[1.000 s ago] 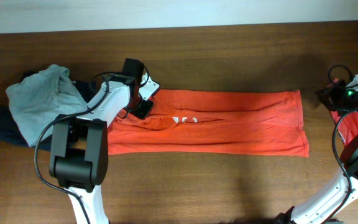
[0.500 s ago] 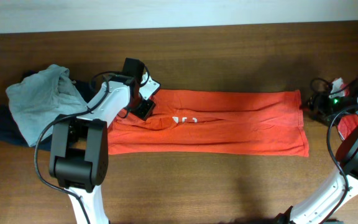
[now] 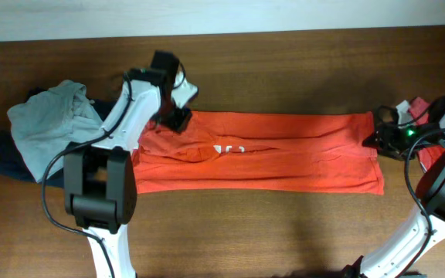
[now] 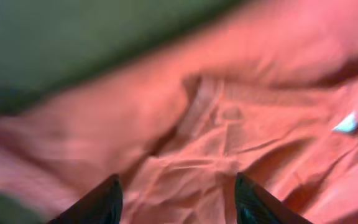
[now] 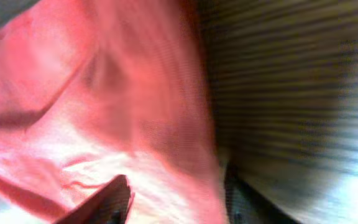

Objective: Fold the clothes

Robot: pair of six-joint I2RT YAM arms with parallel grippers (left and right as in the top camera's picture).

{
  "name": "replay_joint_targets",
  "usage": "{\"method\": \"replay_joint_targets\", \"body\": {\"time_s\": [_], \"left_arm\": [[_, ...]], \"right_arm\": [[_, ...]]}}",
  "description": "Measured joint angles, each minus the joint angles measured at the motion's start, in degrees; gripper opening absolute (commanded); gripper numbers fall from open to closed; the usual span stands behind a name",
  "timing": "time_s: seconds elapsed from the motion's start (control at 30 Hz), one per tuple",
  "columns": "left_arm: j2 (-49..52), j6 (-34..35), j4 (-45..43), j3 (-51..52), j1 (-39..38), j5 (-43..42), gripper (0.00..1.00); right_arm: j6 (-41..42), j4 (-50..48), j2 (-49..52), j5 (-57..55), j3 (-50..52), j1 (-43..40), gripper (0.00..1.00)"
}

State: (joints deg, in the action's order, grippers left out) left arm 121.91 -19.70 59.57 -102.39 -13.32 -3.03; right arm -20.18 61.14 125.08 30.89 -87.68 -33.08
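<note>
The table [image 3: 284, 224] lies open in front of the orange T-shirt [image 3: 284, 158]; the grey garment heap [image 3: 46, 125] blocks its left end.

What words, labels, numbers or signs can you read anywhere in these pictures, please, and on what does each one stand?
White marks printed on the orange-red T-shirt, overhead view: too small to read.
White patch on the same red cloth, at the right edge of the left wrist view: blurred, unreadable.
Nothing else bears any text, label, number or sign that shows.
</note>
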Motion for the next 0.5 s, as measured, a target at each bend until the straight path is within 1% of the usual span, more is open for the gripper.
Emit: {"method": "replay_joint_targets", "body": {"time_s": [0.13,0.17,0.37,0.5], "left_arm": [[0.0,0.0,4.5,-8.1,0.0,2.0,0.58],[0.0,0.0,5.5,-9.8,0.0,2.8,0.58],[0.0,0.0,9.9,-17.1,0.6,8.4,0.58],[0.0,0.0,13.4,-21.4,1.6,10.7,0.58]], "right_arm": [[-0.7,0.1,0.0,0.9,1.6,1.6,0.1],[-0.9,0.2,0.2,0.5,1.9,1.8,0.04],[0.3,1.7,0.5,0.0,1.5,1.0,0.04],[2.4,3.2,-0.7,-0.5,-2.4,-0.3,0.04]]}}
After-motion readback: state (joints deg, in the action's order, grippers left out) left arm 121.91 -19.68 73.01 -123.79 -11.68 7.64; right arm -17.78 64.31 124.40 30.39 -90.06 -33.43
